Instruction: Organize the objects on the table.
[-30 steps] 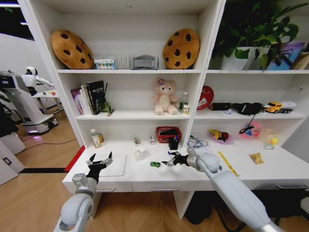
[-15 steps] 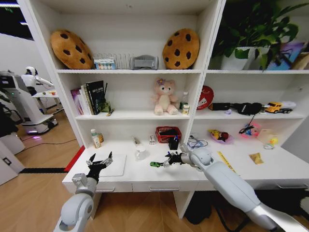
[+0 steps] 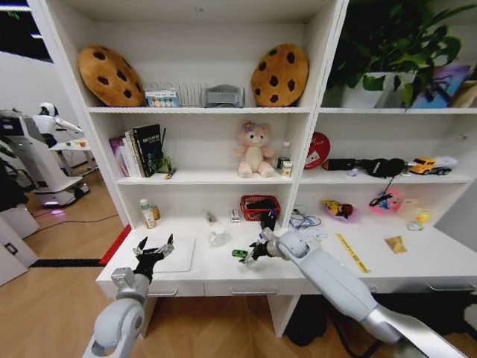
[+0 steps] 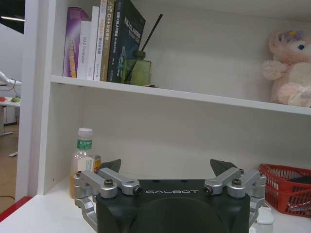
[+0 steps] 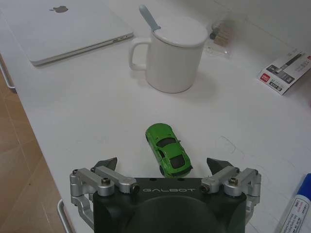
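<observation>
The tiny green toy car (image 5: pixel 167 155) sits on the white table (image 5: pixel 73 107), just ahead of and below the spread fingers of my open right gripper (image 5: pixel 163 164), untouched by them. From the head view, the right gripper (image 3: pixel 250 253) is right beside the car (image 3: pixel 238 253) at mid-desk. A slim silver-white laptop (image 5: pixel 63 24) lies closed farther along the desk. My left gripper (image 3: pixel 153 247) hovers open over the laptop (image 3: pixel 177 255) near the desk's left end, holding nothing. The tip of a marker pen (image 5: pixel 297 208) peeks in beside the right wrist.
A white mug (image 5: pixel 175 53) with a spoon stands just past the car, and a pen box (image 5: pixel 284 73) lies beyond it. A red basket (image 3: pixel 259 206) and a bottle (image 3: pixel 148 214) stand at the desk's back. A yellow strip (image 3: pixel 350 252) lies to the right.
My right gripper has moved left along the desk until the green car sits just ahead of its fingers. The left arm has not moved.
</observation>
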Motion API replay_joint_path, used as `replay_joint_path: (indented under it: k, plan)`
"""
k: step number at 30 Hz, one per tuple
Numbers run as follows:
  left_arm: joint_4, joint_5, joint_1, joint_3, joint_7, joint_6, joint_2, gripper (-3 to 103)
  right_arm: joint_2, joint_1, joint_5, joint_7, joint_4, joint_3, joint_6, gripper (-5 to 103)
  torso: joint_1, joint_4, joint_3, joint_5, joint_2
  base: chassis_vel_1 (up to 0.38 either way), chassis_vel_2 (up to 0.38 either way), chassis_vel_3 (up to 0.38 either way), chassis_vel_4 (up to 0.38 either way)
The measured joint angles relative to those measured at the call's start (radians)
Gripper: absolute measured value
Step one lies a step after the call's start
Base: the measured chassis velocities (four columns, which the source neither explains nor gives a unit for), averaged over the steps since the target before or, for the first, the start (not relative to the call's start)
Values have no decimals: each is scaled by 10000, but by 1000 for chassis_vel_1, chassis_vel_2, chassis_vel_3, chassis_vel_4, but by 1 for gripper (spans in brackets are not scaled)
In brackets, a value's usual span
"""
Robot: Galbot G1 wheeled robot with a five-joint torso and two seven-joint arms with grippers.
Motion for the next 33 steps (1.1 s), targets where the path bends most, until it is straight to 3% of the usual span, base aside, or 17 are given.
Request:
replay_joint_path:
  k: [14,19,33]
  plan:
    - [-1,0,0,0,0,0,0,100,221,512,-442,-203,-378,-308,-42,100,0,-1,0,0,0,0,0,0,0]
    - [-1,0,0,0,0,0,0,100,384,607,-376,-301,-835,-230,402,100,0,-2,0,1,1,0,0,0,0]
    - [-1,0,0,0,0,0,0,100,736,537,-558,-443,-1340,-374,657,100,0,-2,0,1,0,0,0,0,0]
